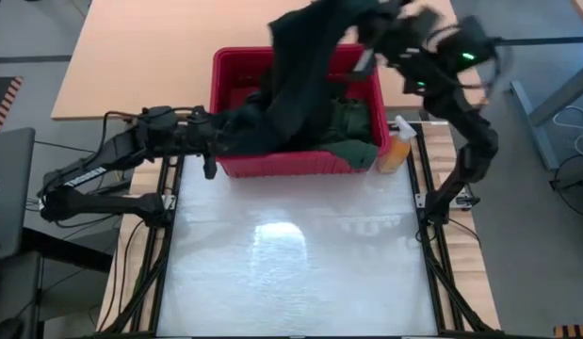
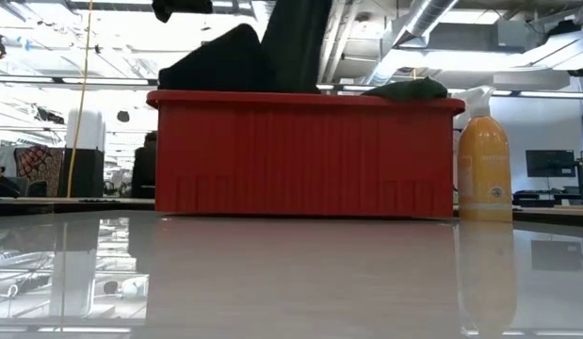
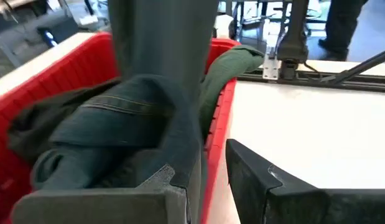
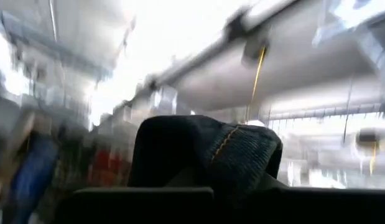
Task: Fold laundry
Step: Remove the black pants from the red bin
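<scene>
The right gripper [image 1: 366, 42], raised over the red basket [image 1: 236, 162] at about one o'clock on the table, is clamped on the top of a dark teal pair of jeans [image 1: 305, 80]. From that grip the jeans hang down long and nearly upright, their lower end trailing toward eight o'clock. There the left gripper [image 1: 220, 132], at the basket's near-left corner, has its fingers apart, not closed on the cloth. The left arm is nearer the loose lower end. A green shirt [image 1: 352, 122] lies in the basket, an orange bottle [image 1: 396, 146] beside it.
</scene>
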### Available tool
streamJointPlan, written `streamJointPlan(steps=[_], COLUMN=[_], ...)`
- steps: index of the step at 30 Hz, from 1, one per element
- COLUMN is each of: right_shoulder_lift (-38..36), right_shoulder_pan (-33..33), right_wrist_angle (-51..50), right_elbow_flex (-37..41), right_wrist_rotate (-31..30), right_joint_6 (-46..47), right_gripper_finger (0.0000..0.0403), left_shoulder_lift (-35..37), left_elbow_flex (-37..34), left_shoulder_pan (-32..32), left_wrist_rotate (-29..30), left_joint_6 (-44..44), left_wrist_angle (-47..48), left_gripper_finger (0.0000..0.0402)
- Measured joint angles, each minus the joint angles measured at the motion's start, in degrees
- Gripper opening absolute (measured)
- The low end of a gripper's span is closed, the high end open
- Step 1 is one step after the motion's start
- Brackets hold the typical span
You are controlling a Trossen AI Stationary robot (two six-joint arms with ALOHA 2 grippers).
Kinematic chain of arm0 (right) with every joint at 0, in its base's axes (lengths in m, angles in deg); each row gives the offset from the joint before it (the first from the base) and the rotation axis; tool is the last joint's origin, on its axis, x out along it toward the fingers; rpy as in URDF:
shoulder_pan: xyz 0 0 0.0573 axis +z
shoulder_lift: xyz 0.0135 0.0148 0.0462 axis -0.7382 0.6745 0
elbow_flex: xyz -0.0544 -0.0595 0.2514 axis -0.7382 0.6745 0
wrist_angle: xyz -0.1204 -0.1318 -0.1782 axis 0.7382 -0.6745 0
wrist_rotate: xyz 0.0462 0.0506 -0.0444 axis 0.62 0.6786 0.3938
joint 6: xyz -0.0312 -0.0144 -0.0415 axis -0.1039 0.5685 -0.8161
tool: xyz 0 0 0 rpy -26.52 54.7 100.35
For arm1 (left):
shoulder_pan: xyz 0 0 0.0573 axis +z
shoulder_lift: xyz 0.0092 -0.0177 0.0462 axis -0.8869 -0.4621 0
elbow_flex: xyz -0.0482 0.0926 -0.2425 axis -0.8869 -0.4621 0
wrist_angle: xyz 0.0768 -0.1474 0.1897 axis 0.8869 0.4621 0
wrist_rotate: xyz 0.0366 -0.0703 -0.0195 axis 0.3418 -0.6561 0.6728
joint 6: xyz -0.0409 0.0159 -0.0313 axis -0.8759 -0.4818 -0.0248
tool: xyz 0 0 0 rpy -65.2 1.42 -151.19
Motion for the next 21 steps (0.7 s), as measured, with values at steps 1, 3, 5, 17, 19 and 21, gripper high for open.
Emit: streamJointPlan(steps=[1, 3, 5, 17, 19, 21], right_shoulder_lift=[-1.08, -3.19, -5.20, -14.98, -15.88, -16.07], right_shoulder_pan=[0.24, 0.66, 0.96, 1.89, 3.23, 5.03], right_wrist_angle=[0.96, 1.39, 1.30, -24.94, -39.35, -54.12], right_elbow_flex=[0.32, -0.51, -1.49, -1.65, -1.66, -1.66], right_wrist_rotate=[0.69, 1.70, 3.53, 27.00, 29.17, 27.72], right_joint_6=[0.00, 0.50, 4.02, 37.19, 35.87, 32.13], right_gripper_finger=[0.0018, 0.0018, 0.0018, 0.0024, 0.0021, 0.0024], left_shoulder_lift=[0.13, 0.21, 0.21, -0.45, -0.55, -0.60], left_elbow_flex=[0.00, -0.04, -0.04, -0.07, -0.07, -0.07], left_shoulder_pan=[0.03, 0.06, 0.05, 0.05, 0.05, 0.05], left_wrist_rotate=[0.08, 0.23, 0.21, 0.15, 0.27, 0.32], left_joint_6=[0.49, 1.18, 2.17, 5.71, 5.65, 5.65], left_wrist_angle=[-0.42, -1.37, -3.34, -7.12, -7.20, -7.75], left_gripper_finger=[0.0067, 0.0067, 0.0067, 0.0067, 0.0067, 0.0067])
